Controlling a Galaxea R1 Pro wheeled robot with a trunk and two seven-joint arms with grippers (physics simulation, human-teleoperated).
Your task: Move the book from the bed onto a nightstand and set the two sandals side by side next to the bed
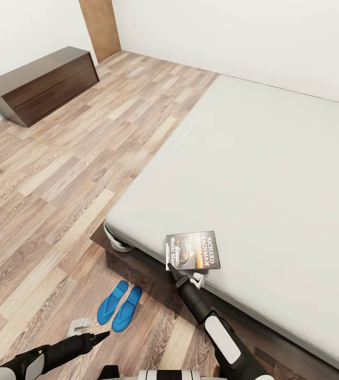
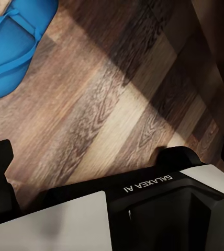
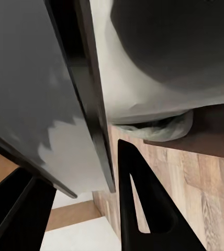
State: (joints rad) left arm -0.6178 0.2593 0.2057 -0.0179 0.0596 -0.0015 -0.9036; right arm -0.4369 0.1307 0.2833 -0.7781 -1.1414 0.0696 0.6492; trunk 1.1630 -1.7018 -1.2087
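The book point(image 1: 193, 250), with its dark cover and white lettering, lies at the near edge of the bed point(image 1: 264, 174) on the pale mattress. My right gripper point(image 1: 170, 267) is at the book's near left corner. In the right wrist view the book point(image 3: 33, 89) sits between the two fingers point(image 3: 143, 209), which are shut on it. The two sandals point(image 1: 119, 305) lie side by side on the floor just beside the bed frame. One sandal point(image 2: 12, 47) appears in the left wrist view. My left gripper point(image 1: 90, 331) hangs open low over the floor, left of the sandals. The nightstand is out of view.
A long low dark bench point(image 1: 42, 84) stands against the far left wall, with a brown door point(image 1: 99, 26) behind it. Wood plank floor point(image 1: 74, 174) stretches between the bench and the bed. The robot's own base point(image 2: 143, 209) shows under the left gripper.
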